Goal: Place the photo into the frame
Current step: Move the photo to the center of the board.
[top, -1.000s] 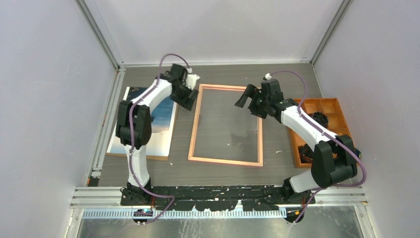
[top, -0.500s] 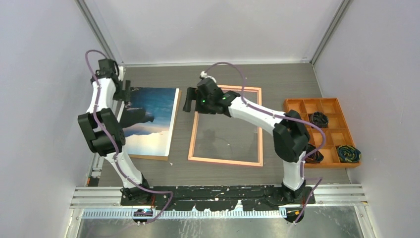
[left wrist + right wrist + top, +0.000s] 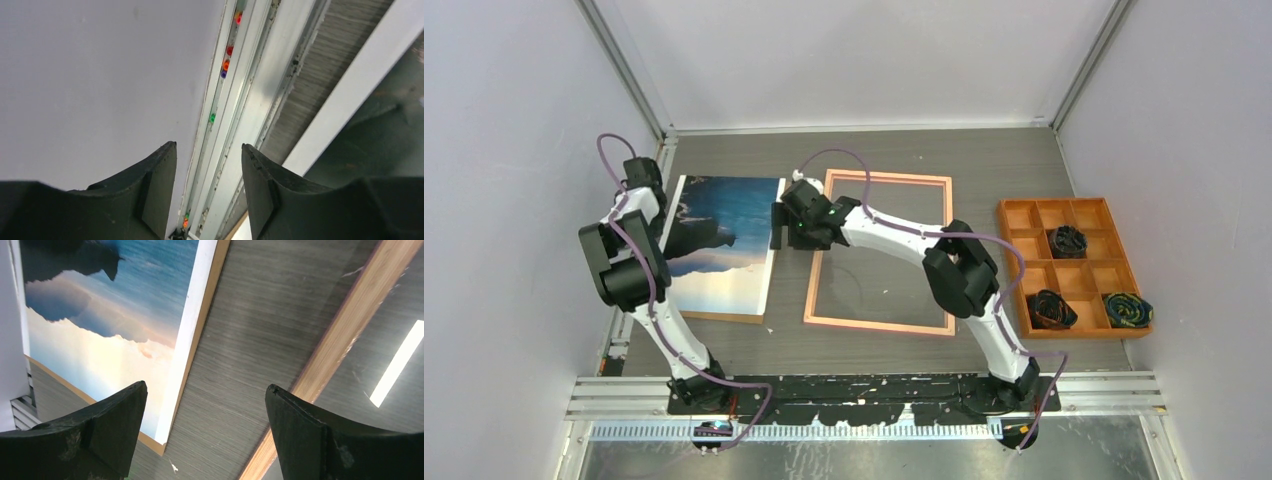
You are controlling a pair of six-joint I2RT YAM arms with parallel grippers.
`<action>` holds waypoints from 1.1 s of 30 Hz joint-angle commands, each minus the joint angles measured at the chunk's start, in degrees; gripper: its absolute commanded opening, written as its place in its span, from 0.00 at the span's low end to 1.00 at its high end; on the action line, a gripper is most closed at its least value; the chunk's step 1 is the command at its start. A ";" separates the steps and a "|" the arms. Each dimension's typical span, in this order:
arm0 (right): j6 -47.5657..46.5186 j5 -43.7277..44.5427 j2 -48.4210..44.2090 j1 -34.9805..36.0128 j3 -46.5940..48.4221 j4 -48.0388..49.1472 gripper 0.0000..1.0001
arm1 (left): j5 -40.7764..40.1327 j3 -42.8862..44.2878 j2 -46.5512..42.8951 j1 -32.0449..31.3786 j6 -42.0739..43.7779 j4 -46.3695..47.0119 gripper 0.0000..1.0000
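The photo (image 3: 724,240), blue sea with dark mountains, lies face up at the left on a brown backing board (image 3: 714,317). The frame (image 3: 879,327) lies flat in the middle, wooden edge up, with its clear pane. My left gripper (image 3: 652,195) is open and empty at the photo's far left edge, beside the wall rail; in its wrist view the gap (image 3: 209,150) shows the rail. My right gripper (image 3: 776,228) is open and empty over the strip of table between photo and frame. Its wrist view (image 3: 206,390) shows the photo (image 3: 115,305) at left and the frame's edge (image 3: 345,335) at right.
An orange compartment tray (image 3: 1024,265) with dark bundles stands at the right. An aluminium rail (image 3: 639,270) runs along the left wall close to the photo. The walls close in on three sides.
My left arm has swung from the frame's upper left corner to the photo's far left edge. My right arm has swung from the frame's upper right across to the gap between photo and frame.
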 commanded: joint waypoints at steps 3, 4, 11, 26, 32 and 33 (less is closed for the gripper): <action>2.86 1.81 1.89 0.63 3.04 -0.33 0.92 | -0.07 0.37 4.20 0.97 0.37 6.37 0.52; 3.12 1.86 2.78 0.62 3.41 -0.28 0.92 | 0.41 0.58 4.83 0.98 0.04 6.00 0.52; 5.13 2.14 5.75 0.46 3.85 -0.22 0.92 | 4.93 0.31 6.47 0.44 -0.48 3.12 0.51; 10.71 1.88 6.00 -1.94 -1.49 2.86 0.92 | 3.37 -6.86 4.13 -10.13 -1.75 3.76 0.51; 13.62 -1.42 7.52 -1.97 -0.66 4.07 0.92 | 7.42 -8.63 0.69 -11.21 -2.17 1.65 0.51; 14.20 -2.04 7.69 -1.92 -0.65 4.17 0.92 | 8.00 -8.63 0.46 -11.17 -2.16 1.12 0.51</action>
